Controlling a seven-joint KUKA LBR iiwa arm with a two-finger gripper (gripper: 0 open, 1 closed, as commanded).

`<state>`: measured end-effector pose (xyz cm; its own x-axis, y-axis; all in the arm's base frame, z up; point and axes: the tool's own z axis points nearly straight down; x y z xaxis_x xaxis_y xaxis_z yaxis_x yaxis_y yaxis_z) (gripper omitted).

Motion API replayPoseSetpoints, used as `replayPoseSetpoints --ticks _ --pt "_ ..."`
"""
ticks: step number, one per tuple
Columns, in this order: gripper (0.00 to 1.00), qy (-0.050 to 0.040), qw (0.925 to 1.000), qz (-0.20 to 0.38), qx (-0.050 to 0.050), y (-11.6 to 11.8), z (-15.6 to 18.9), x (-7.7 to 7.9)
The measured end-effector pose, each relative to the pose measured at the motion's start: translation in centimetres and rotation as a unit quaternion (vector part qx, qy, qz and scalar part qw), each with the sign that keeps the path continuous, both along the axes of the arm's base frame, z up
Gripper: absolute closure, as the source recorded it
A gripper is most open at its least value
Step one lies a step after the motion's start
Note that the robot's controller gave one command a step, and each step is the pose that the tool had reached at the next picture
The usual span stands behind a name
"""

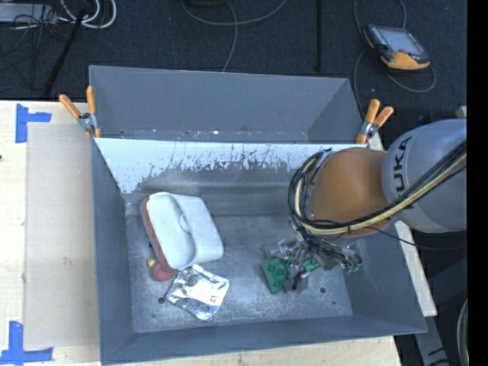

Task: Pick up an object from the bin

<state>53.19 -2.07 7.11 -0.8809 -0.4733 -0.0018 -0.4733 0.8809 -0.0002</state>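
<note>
Tool (299, 264) down at green thing (273, 274), right of bin (229, 113) floor | its opening: cannot tell | left, well apart: white plastic case (183, 231), crumpled foil packet (197, 290)

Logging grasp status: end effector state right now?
End effector: open or closed cannot be told; it sits at a small green object in the bin, right side.
</note>
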Motion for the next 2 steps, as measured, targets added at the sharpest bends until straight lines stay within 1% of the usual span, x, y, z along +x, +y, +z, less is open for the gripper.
replayPoseSetpoints --ticks 1,2 --pt "1.00 -0.0027 0.9993 0.037 0.000 0.5 14.9 -3.1" --pt "1.00 -0.0008 0.9926 0.121 0.000 -0.7 16.6 -0.1"
